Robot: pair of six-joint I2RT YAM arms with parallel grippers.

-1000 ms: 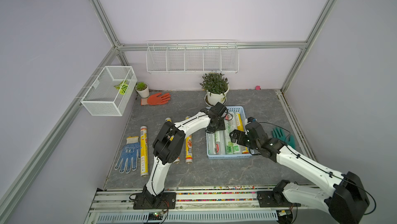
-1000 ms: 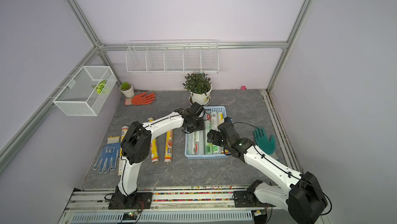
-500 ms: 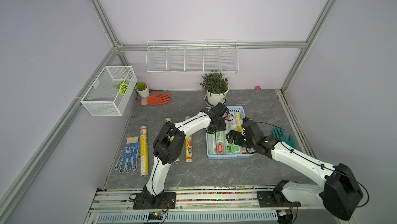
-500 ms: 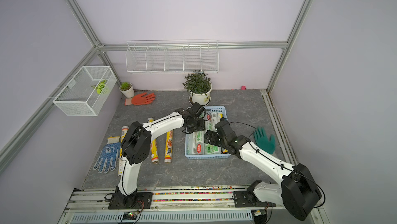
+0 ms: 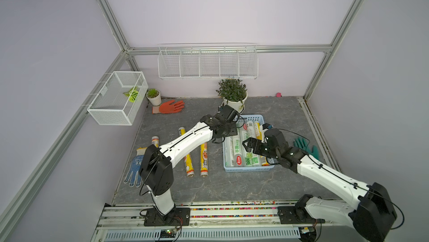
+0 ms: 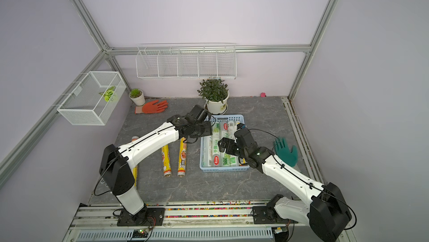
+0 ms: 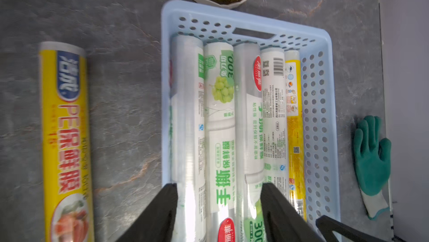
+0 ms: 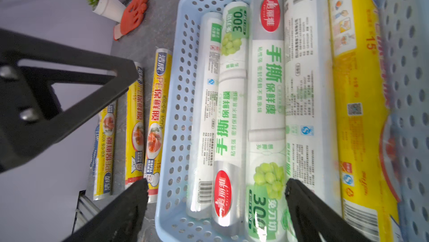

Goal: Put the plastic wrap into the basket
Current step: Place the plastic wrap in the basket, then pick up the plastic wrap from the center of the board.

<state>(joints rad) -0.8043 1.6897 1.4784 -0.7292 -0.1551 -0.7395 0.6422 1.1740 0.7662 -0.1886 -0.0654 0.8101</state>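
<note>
Left arm [image 5: 185, 141] hides parts of the desk rolls [image 5: 204, 157] from you. Plastic wrap [image 7: 220, 122] lies lengthwise in basket [image 7: 318, 113], parallel. Left jaws and right jaws both spread apart, empty.

Reads "洁成" in a blue oval and "PE保鲜膜" in red on the yellow roll [image 7: 65, 136] on the table [image 7: 125, 89]. Shows "手撕保鲜膜" in green, "免刀切 300" beside grapes and "美丽雅" in a red oval on two white-green rolls [image 8: 228, 122] in the basket [image 8: 181, 89]. Bears "15" and a QR code on the basket's yellow-orange roll [image 8: 362, 89]. Barcodes on the plain white rolls [image 8: 306, 66]; small print illegible.
</note>
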